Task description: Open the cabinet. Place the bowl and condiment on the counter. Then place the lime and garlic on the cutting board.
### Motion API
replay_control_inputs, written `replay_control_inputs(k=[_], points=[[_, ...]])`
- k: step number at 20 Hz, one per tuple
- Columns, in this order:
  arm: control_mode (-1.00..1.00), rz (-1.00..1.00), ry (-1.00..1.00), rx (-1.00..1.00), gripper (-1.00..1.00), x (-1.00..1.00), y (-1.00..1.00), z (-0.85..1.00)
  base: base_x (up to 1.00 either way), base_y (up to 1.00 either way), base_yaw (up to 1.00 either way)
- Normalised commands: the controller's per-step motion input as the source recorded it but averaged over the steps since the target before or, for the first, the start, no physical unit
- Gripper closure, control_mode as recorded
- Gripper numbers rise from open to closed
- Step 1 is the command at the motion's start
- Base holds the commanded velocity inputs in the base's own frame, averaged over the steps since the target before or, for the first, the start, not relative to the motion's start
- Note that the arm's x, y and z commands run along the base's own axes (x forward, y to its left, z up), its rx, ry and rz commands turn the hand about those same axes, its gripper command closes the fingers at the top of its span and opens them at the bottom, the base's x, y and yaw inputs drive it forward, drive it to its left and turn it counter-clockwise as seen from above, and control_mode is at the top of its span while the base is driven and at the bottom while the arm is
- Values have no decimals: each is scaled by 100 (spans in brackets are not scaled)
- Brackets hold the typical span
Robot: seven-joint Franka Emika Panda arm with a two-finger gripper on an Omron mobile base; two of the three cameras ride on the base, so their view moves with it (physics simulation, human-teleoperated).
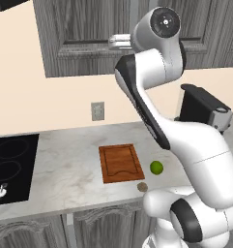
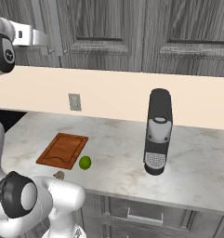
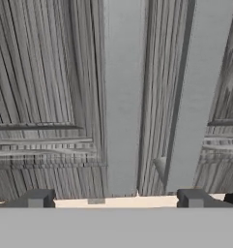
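Nearest the left base camera, the white arm is being seen rising from five o'clock, with the garlic [image 1: 142, 186] lying just beside the tabletop's [image 1: 65, 169] front edge. The lime [image 1: 156, 167] is being shown at three o'clock of the cutting board [image 1: 121, 162], close to it but apart; the garlic is sitting at about five o'clock of the board. The fingers [image 1: 119, 41] are being held up against the shut cabinet [image 1: 84, 34].

From the right base camera, lime [image 2: 85, 162] and garlic [image 2: 59, 175] are being seen at four and six o'clock of the board [image 2: 63, 150], a coffee machine [image 2: 158, 131] standing well apart at three o'clock.

Through the hand camera, the fingers [image 3: 116, 198] are being held released, spread wide and grasping nothing, facing a cabinet door handle [image 3: 122, 97].
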Motion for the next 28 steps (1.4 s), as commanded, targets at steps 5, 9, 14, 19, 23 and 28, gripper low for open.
replay_control_inputs(k=[5,9,14,19,23,28], points=[[-100,0,-4,0,-100,28,0,0,0,0,0],[-100,0,-3,0,-100,23,0,0,0,0,0],[-100,0,0,0,-100,21,0,-3,0,0,0],[-100,0,0,0,-100,27,0,-6,0,0,0],[-100,0,0,0,-100,27,0,-7,0,0,0],[-100,0,0,0,-100,28,0,-9,0,0,0]])
